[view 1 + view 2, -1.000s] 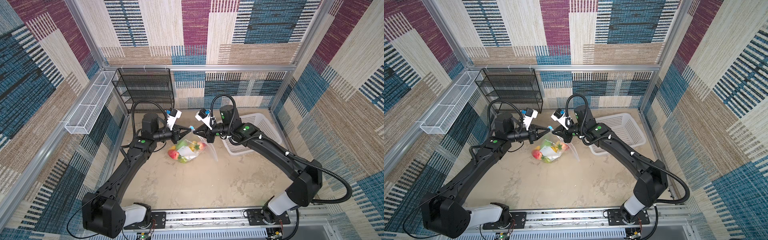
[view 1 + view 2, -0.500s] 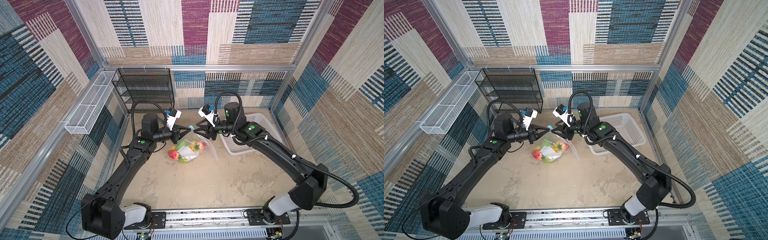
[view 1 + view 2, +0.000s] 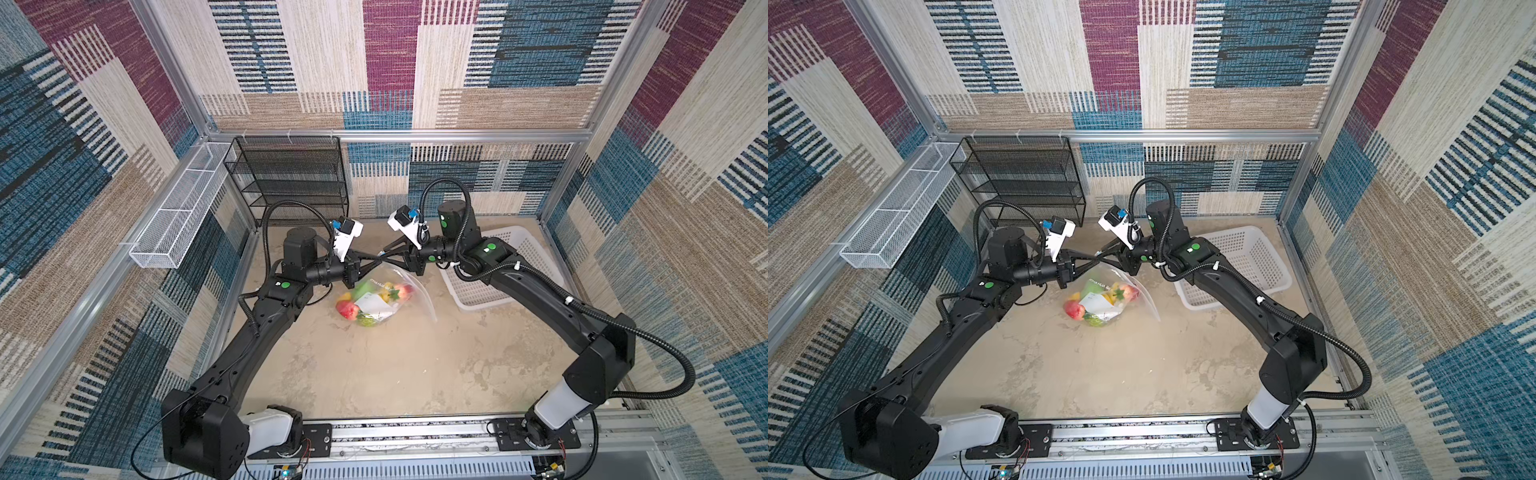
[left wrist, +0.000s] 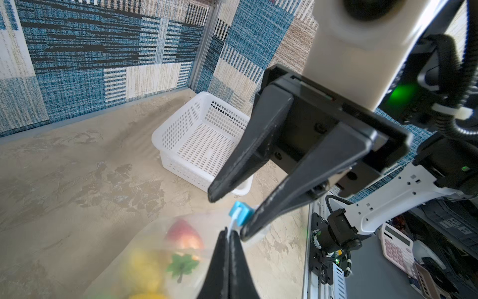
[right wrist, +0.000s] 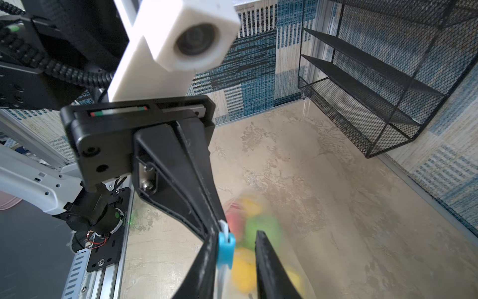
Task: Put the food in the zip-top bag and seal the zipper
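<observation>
The clear zip-top bag (image 3: 386, 299) (image 3: 1106, 297) hangs low over the table with the food (image 3: 348, 309) (image 4: 183, 235) (image 5: 243, 269) inside it, red, yellow and green pieces. My left gripper (image 4: 229, 233) (image 3: 376, 262) is shut on the white zipper (image 4: 232, 224) at the bag's top corner. The light-blue slider (image 4: 240, 213) (image 5: 225, 248) sits just beyond the left fingertips. My right gripper (image 5: 236, 234) (image 3: 384, 257) is open around the slider: one finger touches it, and a gap is left to the other finger (image 5: 261, 240).
A white perforated basket (image 3: 519, 266) (image 3: 1246, 266) (image 4: 201, 134) stands right of the bag, under the right arm. A black wire shelf (image 3: 291, 174) (image 5: 375, 103) stands at the back left. A white wire tray (image 3: 178, 220) hangs on the left wall.
The right gripper, shut a second ago, opened, drew back a little to the right, then came back to the left gripper and narrowed around the slider. The left gripper kept its hold.
</observation>
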